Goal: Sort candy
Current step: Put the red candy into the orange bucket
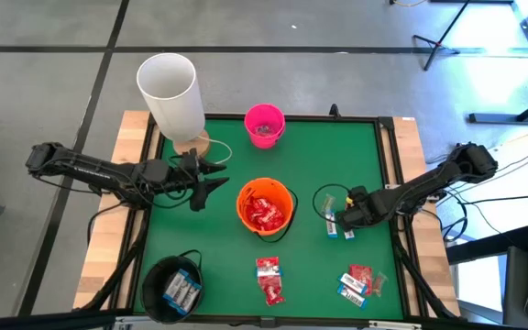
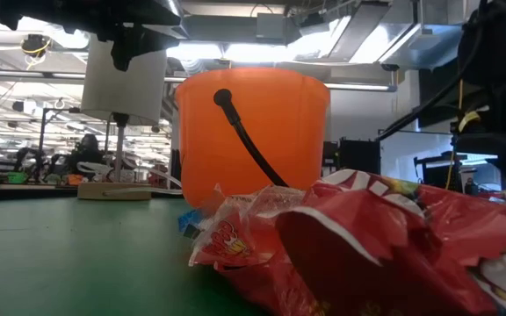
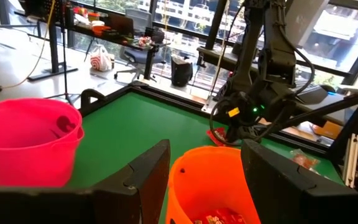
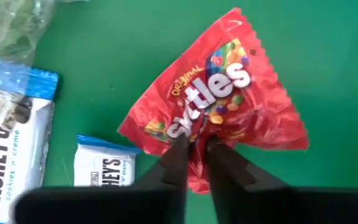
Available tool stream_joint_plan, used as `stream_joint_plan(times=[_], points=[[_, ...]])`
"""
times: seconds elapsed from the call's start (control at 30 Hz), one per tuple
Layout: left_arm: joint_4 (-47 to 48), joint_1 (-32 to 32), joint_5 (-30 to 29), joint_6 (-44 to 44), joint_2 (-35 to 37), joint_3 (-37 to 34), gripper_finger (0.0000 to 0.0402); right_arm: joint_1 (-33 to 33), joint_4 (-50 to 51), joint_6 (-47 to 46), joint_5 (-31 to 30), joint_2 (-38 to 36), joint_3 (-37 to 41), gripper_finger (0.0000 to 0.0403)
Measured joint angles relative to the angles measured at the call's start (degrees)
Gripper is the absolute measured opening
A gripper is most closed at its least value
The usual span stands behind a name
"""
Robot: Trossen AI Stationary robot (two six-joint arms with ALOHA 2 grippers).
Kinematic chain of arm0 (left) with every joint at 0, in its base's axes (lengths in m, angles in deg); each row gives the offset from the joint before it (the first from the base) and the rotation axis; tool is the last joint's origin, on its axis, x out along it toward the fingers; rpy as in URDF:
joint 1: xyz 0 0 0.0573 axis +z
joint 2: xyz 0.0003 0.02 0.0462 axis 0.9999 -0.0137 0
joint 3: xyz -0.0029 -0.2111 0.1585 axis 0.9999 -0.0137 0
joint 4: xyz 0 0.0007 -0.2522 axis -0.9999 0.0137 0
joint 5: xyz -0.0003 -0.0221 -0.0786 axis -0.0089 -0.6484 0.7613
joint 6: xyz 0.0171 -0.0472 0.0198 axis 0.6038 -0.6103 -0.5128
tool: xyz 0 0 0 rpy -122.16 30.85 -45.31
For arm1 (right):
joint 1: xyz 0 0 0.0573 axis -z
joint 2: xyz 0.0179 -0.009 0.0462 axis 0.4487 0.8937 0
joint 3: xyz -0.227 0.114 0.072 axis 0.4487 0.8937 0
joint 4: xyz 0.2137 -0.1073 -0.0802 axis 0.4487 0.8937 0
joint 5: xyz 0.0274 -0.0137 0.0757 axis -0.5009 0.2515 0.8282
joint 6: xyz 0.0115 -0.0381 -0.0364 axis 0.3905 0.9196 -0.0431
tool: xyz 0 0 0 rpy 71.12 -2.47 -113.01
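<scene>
- Clearly, the right gripper (image 4: 192,152) was seen pinching a red Skittles packet (image 4: 219,102) between its two dark fingers, low over the green table (image 1: 337,156), right of centre in the high view.
- Just beside that packet, two white-and-blue bars (image 4: 101,165) were seen lying on the green surface, at the left of the right wrist frame.
- The left gripper (image 1: 211,179) was held with its fingers spread apart and nothing between them, left of centre in the high view, near the orange bucket (image 1: 266,207).
- Red packets (image 1: 266,213) were seen lying inside the orange bucket, at the middle of the table.
- A pink bucket (image 1: 264,125) was placed at the upper middle of the table, and a black bucket (image 1: 174,286) holding white-and-blue bars at the lower left.
- Loose candy was left in two small heaps along the lower edge: one (image 1: 269,280) at lower centre, another (image 1: 360,284) at lower right.
- A tall white lamp (image 1: 170,92) was stood on the green table at the upper left.
</scene>
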Motion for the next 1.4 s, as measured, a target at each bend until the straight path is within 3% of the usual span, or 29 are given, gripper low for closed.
stream_joint_plan(times=[0.07,0.27,0.5,0.57,0.73,0.83,0.93,1.27,1.4], points=[[0.0,0.0,0.0,0.0,0.0,0.0,0.0188,0.0,-0.6,1.2,-2.0,0.0,0.0,0.0013],[0.0,0.0,0.0,-0.1,0.0,0.0,0.0188,0.0,-1.5,3.4,-10.3,-0.2,-2.8,0.0013],[0.2,0.0,0.0,-0.1,0.0,0.0,0.0188,0.0,3.3,9.3,-22.1,-0.2,-12.1,0.0008],[0.3,0.0,0.0,-0.1,0.0,0.0,0.0188,0.0,0.7,15.1,-26.0,-0.2,-15.4,0.0005],[0.3,0.1,-1.0,-0.2,0.0,0.0,0.0188,0.1,-20.8,39.1,-31.5,-0.2,-23.1,0.0007],[0.3,0.1,-1.3,-1.4,0.0,0.0,0.0188,0.1,-35.2,53.0,-30.9,-0.2,-24.4,0.0003],[0.8,0.1,-1.3,-1.2,0.0,0.0,0.0188,0.3,-47.6,62.2,-26.3,-0.2,-24.4,0.0005],[1.7,0.1,-1.6,-1.4,0.0,0.0,0.0188,5.1,-67.1,68.3,-7.8,6.3,-24.5,0.0004],[1.8,0.0,0.3,-1.5,0.0,0.0,0.0188,6.3,-69.4,68.2,-5.3,8.4,-24.4,0.0005]])
